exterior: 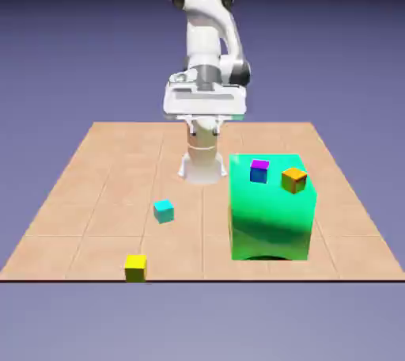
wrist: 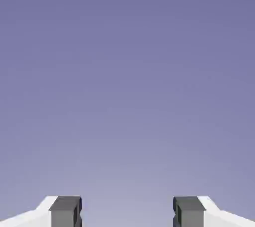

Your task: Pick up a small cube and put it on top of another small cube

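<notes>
My fingers (wrist: 127, 211) stand wide and empty, seeing only backdrop because my hand is raised; the small cyan cube (exterior: 164, 210) sits free on the table (exterior: 95, 193); the yellow cube (exterior: 135, 267) waits near the front edge, clear for stacking.

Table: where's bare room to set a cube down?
Free: the table left of the cyan cube, and the strip between the yellow cube and the green block. Crowded: the block's top, carrying the blue-magenta cube and orange cube.
</notes>
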Robot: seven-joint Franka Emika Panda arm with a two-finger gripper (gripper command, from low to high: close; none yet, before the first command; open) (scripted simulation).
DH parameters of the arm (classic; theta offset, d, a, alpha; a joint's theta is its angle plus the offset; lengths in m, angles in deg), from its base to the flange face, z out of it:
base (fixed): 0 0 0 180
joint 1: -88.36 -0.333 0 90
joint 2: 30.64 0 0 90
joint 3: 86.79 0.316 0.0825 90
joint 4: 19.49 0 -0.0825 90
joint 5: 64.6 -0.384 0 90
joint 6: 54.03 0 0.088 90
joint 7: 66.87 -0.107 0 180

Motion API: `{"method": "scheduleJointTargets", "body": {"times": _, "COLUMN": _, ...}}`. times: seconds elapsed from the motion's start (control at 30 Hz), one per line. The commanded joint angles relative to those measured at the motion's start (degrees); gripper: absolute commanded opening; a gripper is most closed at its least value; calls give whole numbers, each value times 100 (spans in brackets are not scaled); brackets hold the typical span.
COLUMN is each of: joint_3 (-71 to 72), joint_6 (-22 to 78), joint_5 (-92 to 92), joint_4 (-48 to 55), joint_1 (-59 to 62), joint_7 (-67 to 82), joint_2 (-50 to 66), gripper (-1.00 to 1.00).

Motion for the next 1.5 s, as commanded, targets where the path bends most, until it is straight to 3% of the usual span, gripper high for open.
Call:
{"method": "scheduleJointTargets", "body": {"times": 0.0, "joint_3": -208, "joint_6": 119, "joint_5": 176, "joint_4": -69, "joint_1": 4, "joint_7": 219, "joint_2": 197, "gripper": 0}}
{"method": "scheduleJointTargets", "body": {"times": 0.4, "joint_3": -2471, "joint_6": 1418, "joint_5": 2093, "joint_4": -815, "joint_1": 49, "joint_7": 2606, "joint_2": 2344, "gripper": 0}}
{"method": "scheduleJointTargets", "body": {"times": 0.73, "joint_3": -1581, "joint_6": -355, "joint_5": 1209, "joint_4": -619, "joint_1": 694, "joint_7": 3126, "joint_2": 4325, "gripper": 0}}
{"method": "scheduleJointTargets", "body": {"times": 0.77, "joint_3": -1581, "joint_6": -355, "joint_5": 1209, "joint_4": -619, "joint_1": 694, "joint_7": 3126, "joint_2": 4325, "gripper": -100}}
{"method": "scheduleJointTargets", "body": {"times": 1.13, "joint_3": -2471, "joint_6": 1418, "joint_5": 2093, "joint_4": -815, "joint_1": 49, "joint_7": 2606, "joint_2": 2344, "gripper": -100}}
{"method": "scheduleJointTargets", "body": {"times": 1.47, "joint_3": -3258, "joint_6": 2344, "joint_5": 389, "joint_4": 1054, "joint_1": -1080, "joint_7": 3966, "joint_2": 3678, "gripper": -100}}
